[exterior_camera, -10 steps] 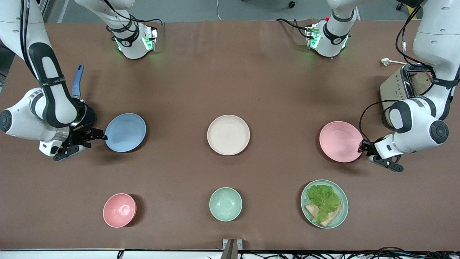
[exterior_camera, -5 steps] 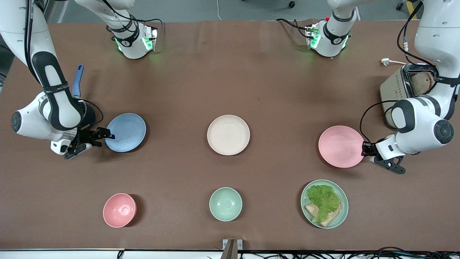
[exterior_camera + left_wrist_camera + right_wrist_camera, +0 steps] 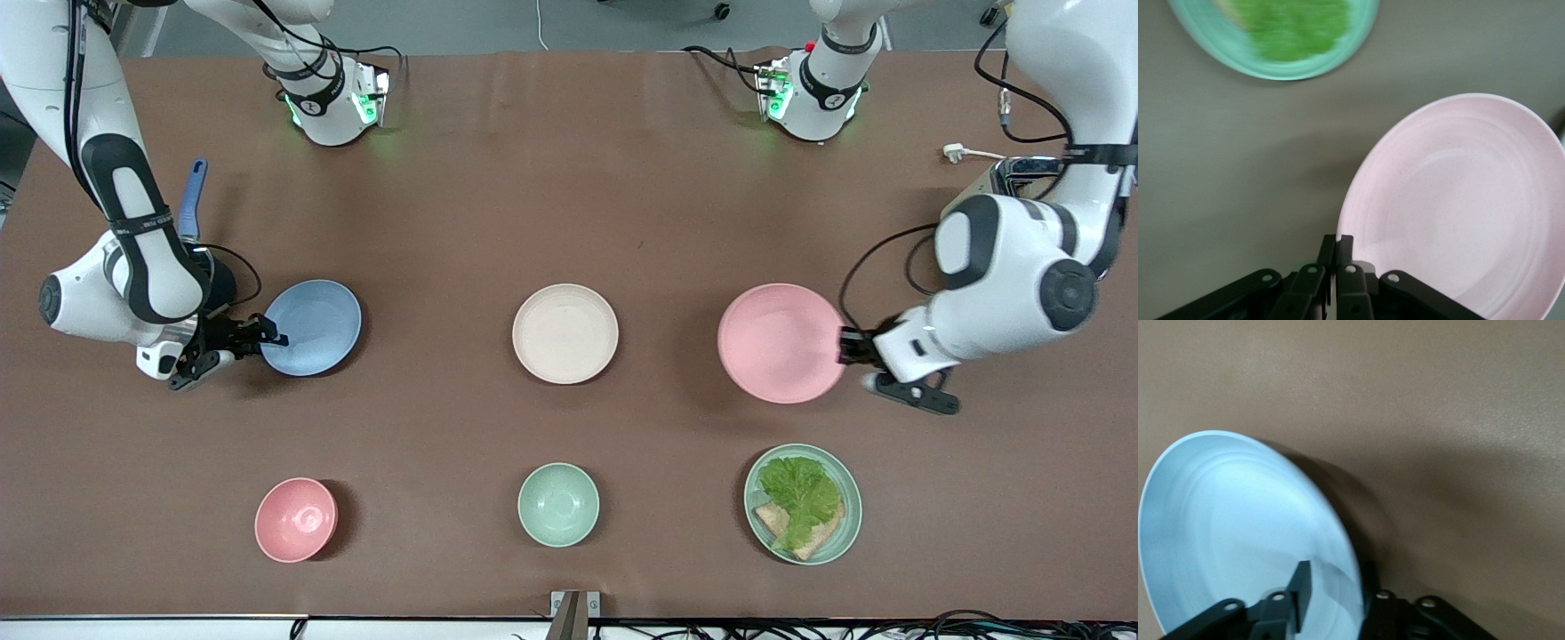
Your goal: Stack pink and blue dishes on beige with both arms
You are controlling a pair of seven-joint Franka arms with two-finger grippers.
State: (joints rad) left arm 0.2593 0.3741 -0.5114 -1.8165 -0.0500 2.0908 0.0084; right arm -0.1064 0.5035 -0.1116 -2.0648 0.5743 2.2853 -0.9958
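Nearest the front camera, a row of three on the brown counter (image 3: 569, 196): pink bowl (image 3: 296, 519) toward the right arm's end, mint bowl (image 3: 558, 504) in the middle, mint plate (image 3: 803, 504) with lettuce (image 3: 799, 493) on bread toward the left arm's end. The mint plate also shows, blurred, in the left wrist view (image 3: 1275, 37).

Next row back holds the task's plates. Beige plate (image 3: 565, 333) sits flat at mid-counter, nothing on it, well apart from both others.

Pink plate (image 3: 781, 343) is up off the counter, between the beige plate and the left arm's end, with a shadow under it. Left hand (image 3: 845, 348) grips its rim on the side toward the left arm's end; in the left wrist view the fingers (image 3: 1343, 248) are pinched close together on the edge of the pink plate (image 3: 1458, 207).

Blue plate (image 3: 311, 327) is toward the right arm's end. Right hand (image 3: 267, 339) is at its rim. In the right wrist view one finger (image 3: 1301, 587) lies on the inner face of the blue plate (image 3: 1238, 533) and the other sits outside the rim, so the hand is partly open and closing, not yet holding the edge. The plate is still on the counter.

Farther back: a blue handle (image 3: 192, 200) beside the right arm, a toaster (image 3: 1000, 200) partly hidden by the left arm, a white plug (image 3: 956, 153), then the two arm bases.
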